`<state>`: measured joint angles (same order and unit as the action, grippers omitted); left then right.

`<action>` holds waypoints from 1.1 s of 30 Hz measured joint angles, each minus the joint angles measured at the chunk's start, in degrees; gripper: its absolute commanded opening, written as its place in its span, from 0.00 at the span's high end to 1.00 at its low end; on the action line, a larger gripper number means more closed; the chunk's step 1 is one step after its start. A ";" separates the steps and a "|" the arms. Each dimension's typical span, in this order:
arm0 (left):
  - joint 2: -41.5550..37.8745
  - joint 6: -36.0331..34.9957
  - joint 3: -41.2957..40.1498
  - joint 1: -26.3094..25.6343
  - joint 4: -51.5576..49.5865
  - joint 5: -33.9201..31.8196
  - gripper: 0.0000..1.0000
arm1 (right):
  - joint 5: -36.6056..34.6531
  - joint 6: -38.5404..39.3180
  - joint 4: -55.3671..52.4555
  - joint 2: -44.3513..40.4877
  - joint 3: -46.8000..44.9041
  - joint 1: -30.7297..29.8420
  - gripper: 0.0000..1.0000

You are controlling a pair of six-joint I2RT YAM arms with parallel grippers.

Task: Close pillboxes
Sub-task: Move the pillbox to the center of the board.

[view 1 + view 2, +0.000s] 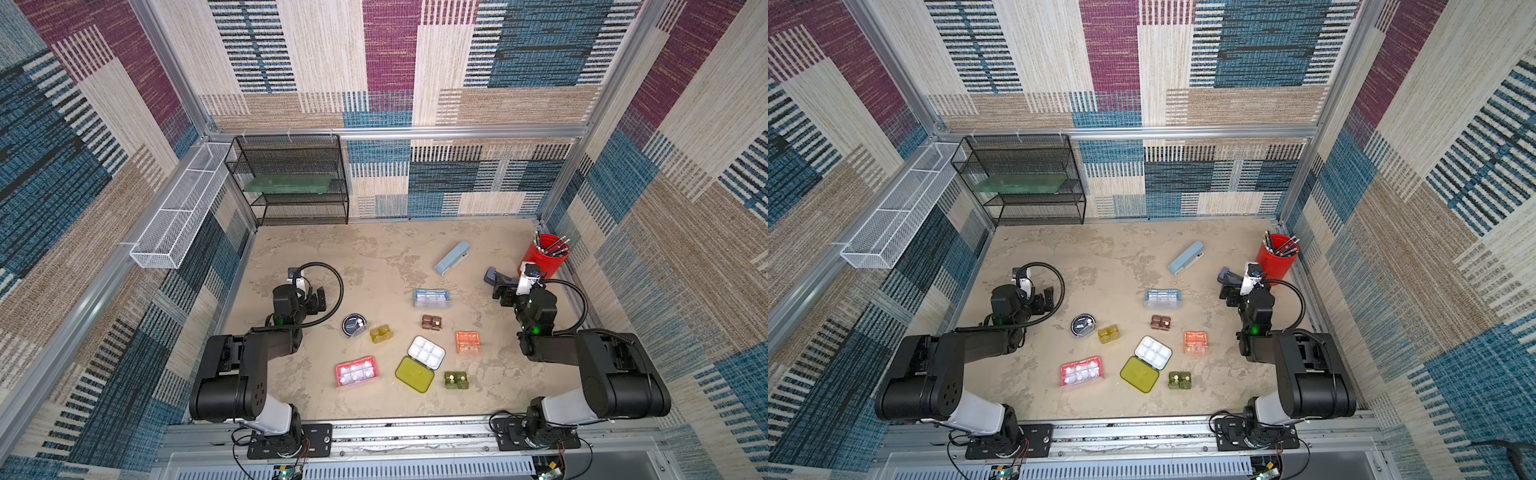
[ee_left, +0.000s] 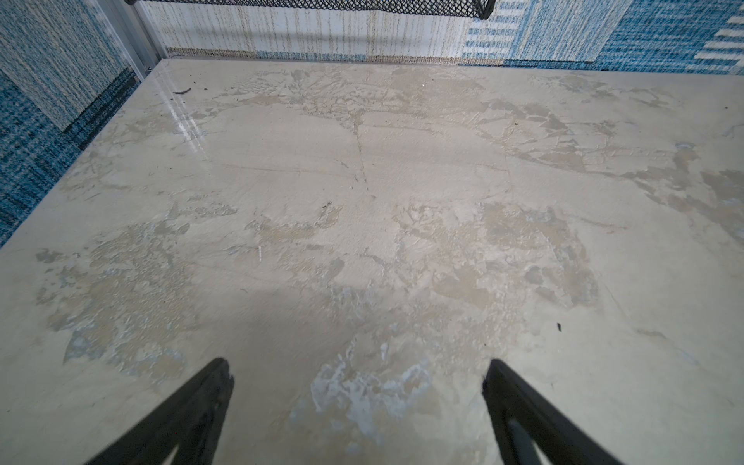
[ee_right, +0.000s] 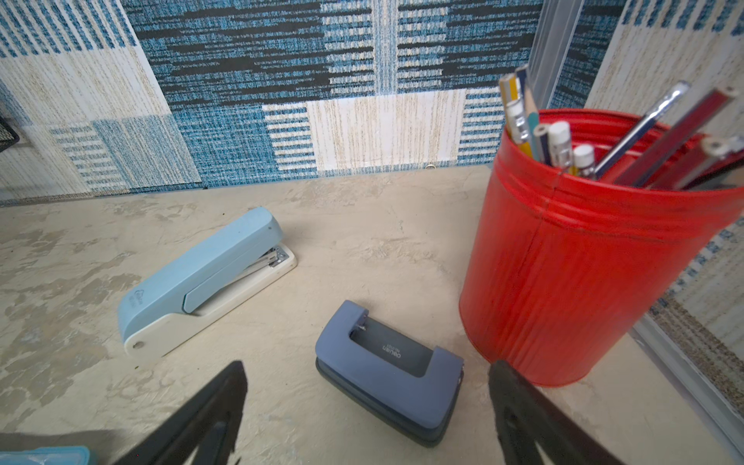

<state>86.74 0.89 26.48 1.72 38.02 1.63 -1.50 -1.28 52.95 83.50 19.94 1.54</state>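
Several pillboxes lie mid-table in both top views: light blue (image 1: 432, 298), brown (image 1: 432, 322), orange (image 1: 468, 341), amber (image 1: 381, 333), round black (image 1: 354, 325), pink (image 1: 356, 371) and dark green (image 1: 456, 379). The yellow-green one lies open, its lid (image 1: 414, 374) flat beside its white tray (image 1: 427, 352). My left gripper (image 1: 316, 300) (image 2: 358, 370) hovers open over bare table, left of the boxes. My right gripper (image 1: 500, 289) (image 3: 368, 370) is open at the far right, behind the boxes. A corner of the light blue pillbox (image 3: 44, 455) shows in the right wrist view.
A grey-blue hole punch (image 3: 388, 372) lies just ahead of my right gripper, beside a red cup of pens (image 3: 583, 261). A pale-blue stapler (image 3: 205, 277) lies further back. A black mesh rack (image 1: 291, 183) and a white mesh basket (image 1: 183, 216) stand at the back left.
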 measured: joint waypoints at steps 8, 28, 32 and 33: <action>-4.31 3.30 18.69 0.15 -25.53 -8.76 0.00 | -1.44 -1.70 -12.39 -6.23 5.33 -0.46 0.05; 4.31 14.49 48.96 0.28 -81.57 9.27 0.01 | -4.59 -10.80 -38.47 -23.54 10.49 1.68 0.05; -2.34 15.02 48.94 0.04 -83.25 10.75 0.00 | -4.74 -12.44 -42.27 -24.46 12.50 1.57 0.05; -4.07 15.17 49.29 0.04 -83.41 10.75 0.00 | -4.76 -13.03 -43.58 -24.50 13.31 1.57 0.05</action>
<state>82.67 16.05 75.77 1.76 -45.39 12.38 -6.26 -14.31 9.37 59.00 33.26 3.11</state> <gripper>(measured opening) 0.995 0.950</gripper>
